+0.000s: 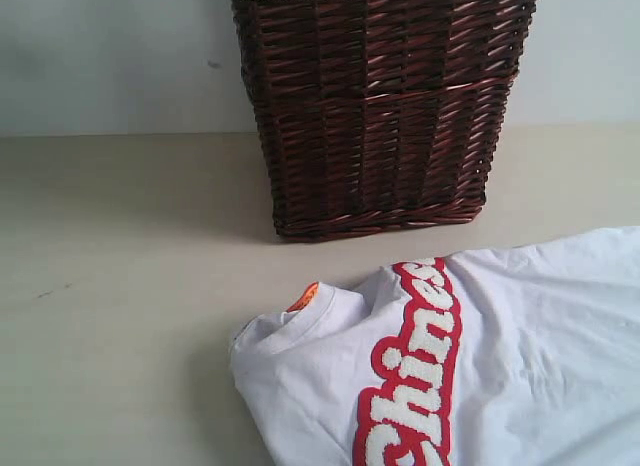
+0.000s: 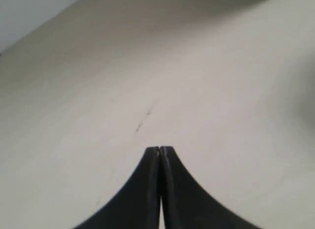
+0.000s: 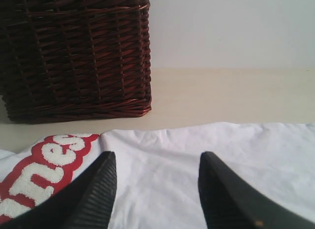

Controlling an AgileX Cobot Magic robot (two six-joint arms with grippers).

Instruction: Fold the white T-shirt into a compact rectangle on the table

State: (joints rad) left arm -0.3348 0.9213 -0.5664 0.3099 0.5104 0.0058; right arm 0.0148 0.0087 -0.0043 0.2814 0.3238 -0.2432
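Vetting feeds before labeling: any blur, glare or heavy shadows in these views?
Exterior view: sharp, even light, soft shadow on the table beside the basket. Left wrist view: blurry, specks smeared, shut jaws soft-edged. Right wrist view: shirt crisp, basket underexposed; no glare.

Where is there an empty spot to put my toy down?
The table is bare left of the wicker basket and the white T-shirt. A thin strip between basket and shirt is free too. Lower right is crowded with shirt.

low exterior view and closer right wrist view both facing basket and white t-shirt; left close over counter
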